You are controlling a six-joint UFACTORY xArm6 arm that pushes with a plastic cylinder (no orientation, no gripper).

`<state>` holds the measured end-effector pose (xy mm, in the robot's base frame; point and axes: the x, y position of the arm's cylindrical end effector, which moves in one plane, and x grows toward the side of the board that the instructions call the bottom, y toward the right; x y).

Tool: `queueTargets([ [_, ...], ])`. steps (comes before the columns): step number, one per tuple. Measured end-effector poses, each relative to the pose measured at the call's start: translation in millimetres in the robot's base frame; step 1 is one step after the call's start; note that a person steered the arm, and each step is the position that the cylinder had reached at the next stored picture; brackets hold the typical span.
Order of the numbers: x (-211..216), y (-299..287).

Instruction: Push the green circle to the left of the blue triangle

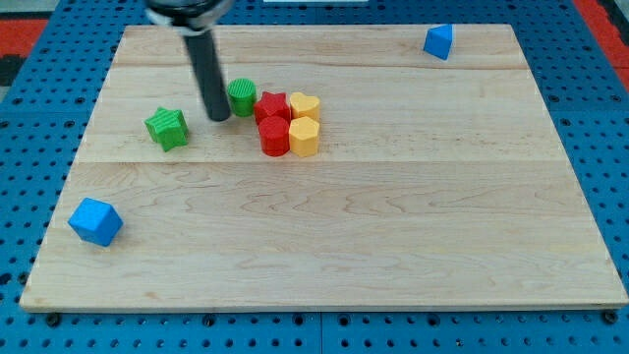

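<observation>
My tip (218, 117) sits just left of the green circle (241, 96), nearly touching, slightly below it. No pincer on this rig, just the bare rod, so nothing is grasped. Green circle sits upper middle of the worktop (393, 246), touching the red block (272, 105) on its right. The blue triangle (438, 41) is far off at the view's top right, near the edge.

Risks: pushing right from here likely jams the circle into the red blocks (274, 137) and yellow blocks (304, 122), dragging the cluster along. An off-centre push may let it slip round the rod. Top edge is close near the triangle; overshoot could knock it off.

Room: open strip above the cluster. Green star (167, 128) and blue cube (95, 221) are out of the way.
</observation>
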<state>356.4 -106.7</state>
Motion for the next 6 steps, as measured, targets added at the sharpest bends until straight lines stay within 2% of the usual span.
queueTargets([
  [1,-31,62],
  [3,-63,30],
  [4,-84,152],
  [5,-97,212],
  [6,-96,117],
])
